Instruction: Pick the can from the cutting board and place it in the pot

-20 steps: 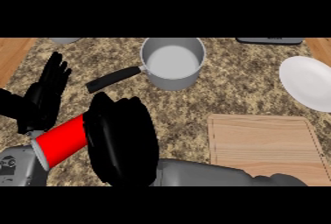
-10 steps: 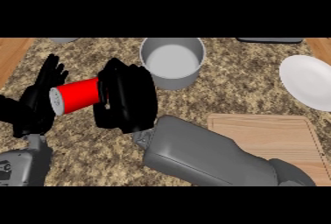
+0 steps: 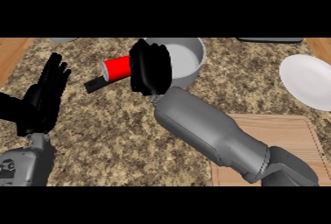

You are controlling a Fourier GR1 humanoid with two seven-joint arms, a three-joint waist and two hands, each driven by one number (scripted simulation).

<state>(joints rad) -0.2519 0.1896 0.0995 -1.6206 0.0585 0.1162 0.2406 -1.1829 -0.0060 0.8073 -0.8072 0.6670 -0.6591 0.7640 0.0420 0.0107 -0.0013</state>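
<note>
My right hand [image 3: 150,68] is curled round the red can [image 3: 117,68], which lies on its side and sticks out to the hand's left. It hangs just left of the grey pot [image 3: 186,59] at the counter's back, above the pot's black handle [image 3: 96,84]. The hand covers the pot's left rim. The wooden cutting board [image 3: 278,144] lies at the lower right, partly under my right forearm, with nothing visible on it. At the left edge my left hand [image 3: 44,98] rests open, fingers up.
A white plate [image 3: 309,81] sits at the right edge above the cutting board. A dark object [image 3: 270,40] and a grey round object [image 3: 63,40] show at the counter's back edge. Wooden strips flank the speckled counter.
My right hand has carried the can up and to the right, from the counter's left middle to the pot's left rim. The left hand has hardly moved.
</note>
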